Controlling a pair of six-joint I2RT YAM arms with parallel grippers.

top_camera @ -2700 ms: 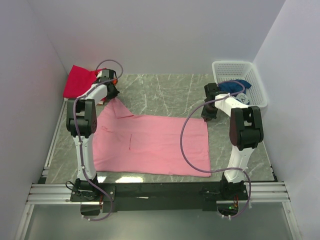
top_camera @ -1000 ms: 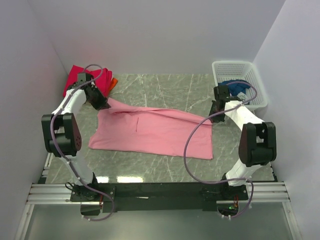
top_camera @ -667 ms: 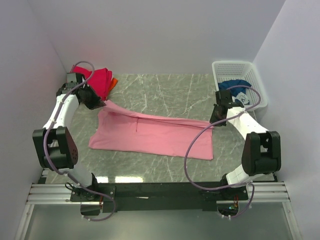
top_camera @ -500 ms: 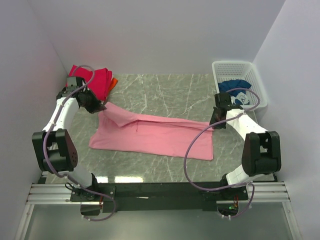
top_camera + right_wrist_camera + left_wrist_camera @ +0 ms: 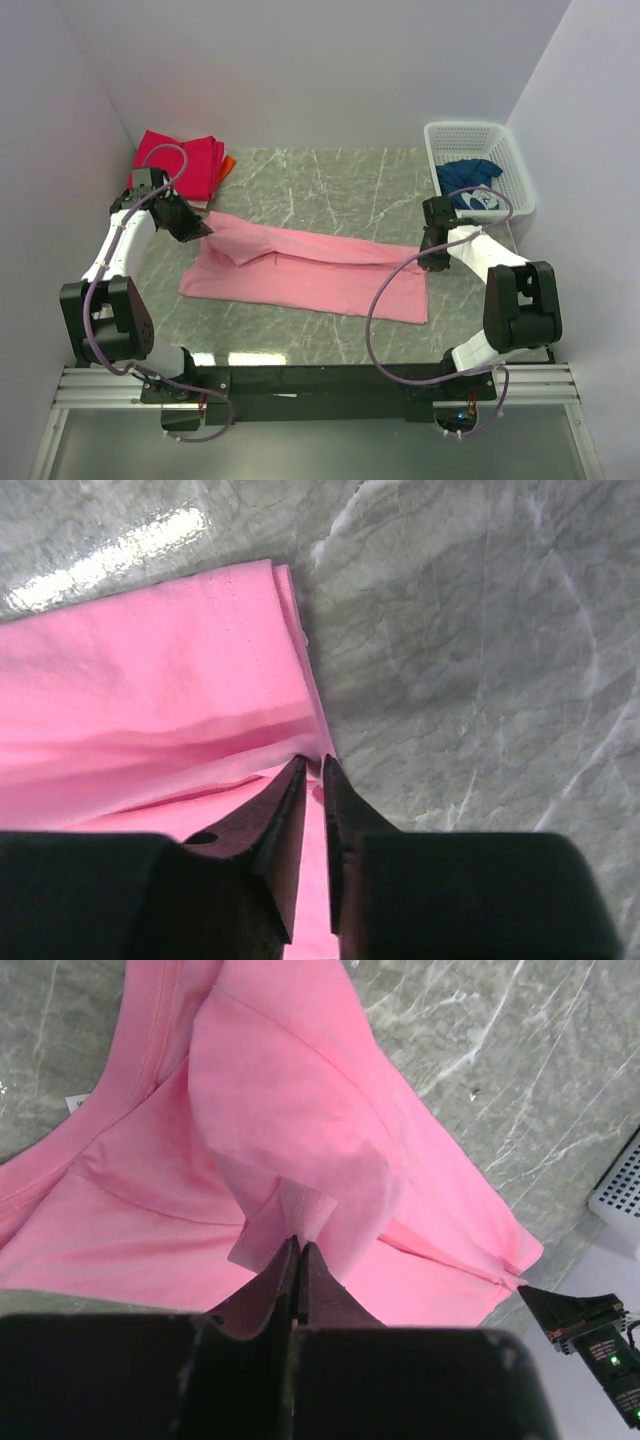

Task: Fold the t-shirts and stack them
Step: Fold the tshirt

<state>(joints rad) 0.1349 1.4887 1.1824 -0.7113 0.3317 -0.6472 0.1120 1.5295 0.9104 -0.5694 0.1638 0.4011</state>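
Where pink t-shirt (image 5: pixel 320 285) doubles over, underside hidden

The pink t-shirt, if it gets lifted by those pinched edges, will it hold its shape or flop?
Probably floppy: the pink t-shirt bunches and drapes in folds where the left end effector pinches it. Likely light, since a thin pinch at the right end effector holds its edge.

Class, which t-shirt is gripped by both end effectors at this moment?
The light pink t-shirt: the left end effector and right end effector pinch its ends. The red t-shirt lies untouched in the corner, the blue t-shirt in the basket.
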